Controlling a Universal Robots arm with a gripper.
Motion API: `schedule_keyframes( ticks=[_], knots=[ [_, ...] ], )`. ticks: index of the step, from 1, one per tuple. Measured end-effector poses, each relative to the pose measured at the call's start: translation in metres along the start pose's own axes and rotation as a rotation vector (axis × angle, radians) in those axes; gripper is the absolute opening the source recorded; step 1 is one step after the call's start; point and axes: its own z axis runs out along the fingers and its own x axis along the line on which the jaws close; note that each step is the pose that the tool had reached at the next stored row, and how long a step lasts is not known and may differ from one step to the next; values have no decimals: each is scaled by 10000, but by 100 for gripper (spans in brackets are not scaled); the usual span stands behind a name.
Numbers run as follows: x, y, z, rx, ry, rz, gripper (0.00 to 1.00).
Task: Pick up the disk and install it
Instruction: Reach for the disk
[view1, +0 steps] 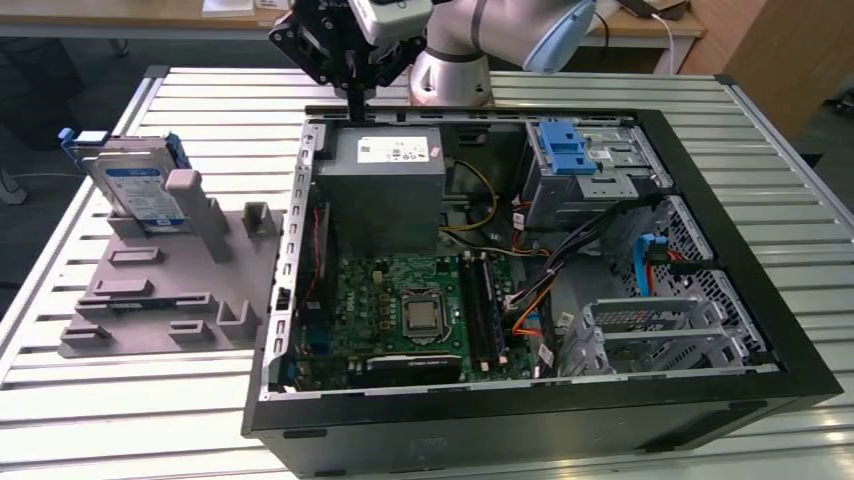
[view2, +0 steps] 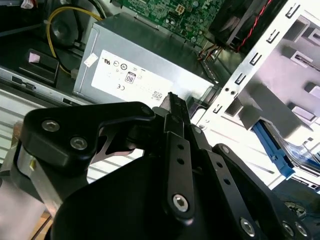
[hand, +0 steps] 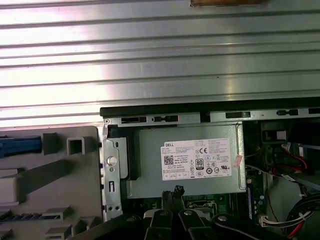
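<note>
Desk (view1: 120, 400): slatted metal, carrying everything.
Computer case (view1: 534, 425): open, lying on its side at the desk's centre.
Grey holder (view1: 147, 300): beside the case, at its 9 o'clock in the exterior view.
Grey box (view1: 380, 200): white sticker; inside the case, toward 11 o'clock.
Disk (view1: 140, 190): upright at the holder's 12 o'clock end, well apart from my claw.
Claw (view1: 359, 110): my fingers closed together, empty, over the grey box's 12 o'clock edge.

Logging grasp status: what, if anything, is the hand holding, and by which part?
Nothing. The hand, shut and empty, hangs over the grey power supply; the disk stands in the grey fixture.
</note>
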Motion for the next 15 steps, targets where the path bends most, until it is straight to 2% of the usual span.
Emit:
schedule_keyframes(
  ticks=[10,15],
  knots=[
    [8,2,0,0,0,2,11],
    [68,23,0,0,0,0,11]
  ],
)
